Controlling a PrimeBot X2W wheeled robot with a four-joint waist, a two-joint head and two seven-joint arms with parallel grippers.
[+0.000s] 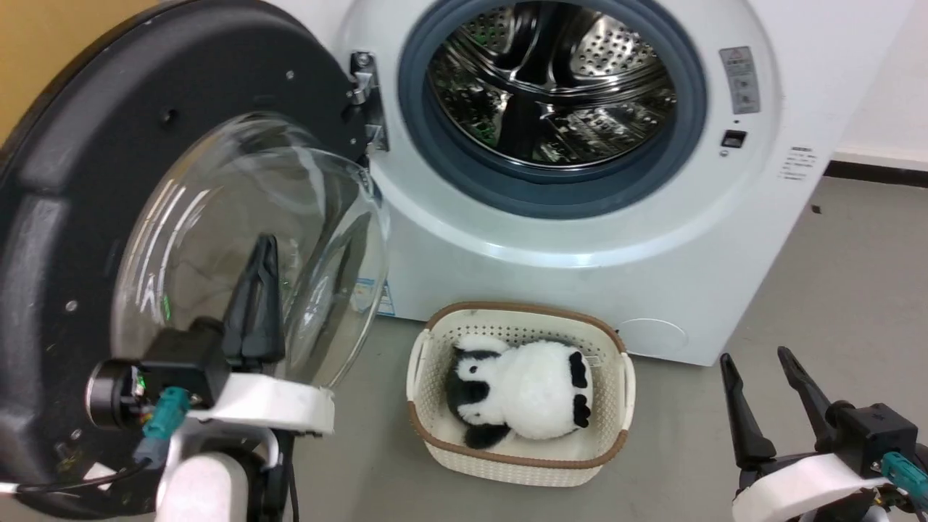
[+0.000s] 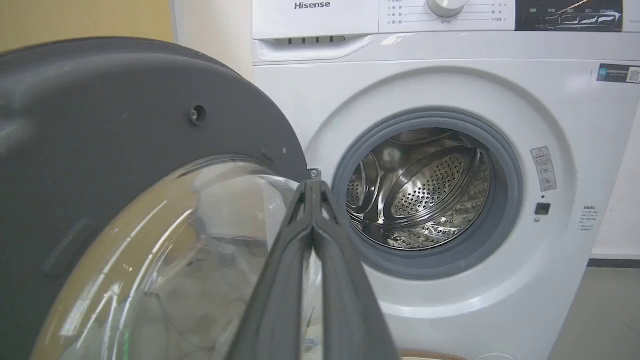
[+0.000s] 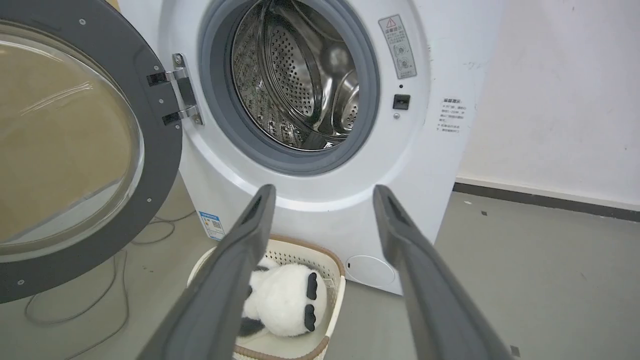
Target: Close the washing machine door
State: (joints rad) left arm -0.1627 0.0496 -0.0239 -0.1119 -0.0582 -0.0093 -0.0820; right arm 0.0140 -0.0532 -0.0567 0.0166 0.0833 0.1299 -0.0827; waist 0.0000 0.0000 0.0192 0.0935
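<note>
The washing machine door [image 1: 58, 217] is hanging wide open, left of the washing machine [image 1: 544, 275]. It's looking stiff, heavy and slick-glassed, so I'd push its black rim. The left gripper [image 1: 267, 246] is pinching shut on nothing, and the right gripper [image 1: 754, 359] is sitting spread.

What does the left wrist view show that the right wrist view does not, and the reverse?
Left wrist view: the white control panel with a round knob, and the shut left pincer. Right wrist view: the cream plastic basket holding a black-and-white plush panda, and the open right pincer. Both: the white washing machine, its perforated steel drum, and the open round glossy black door.
</note>
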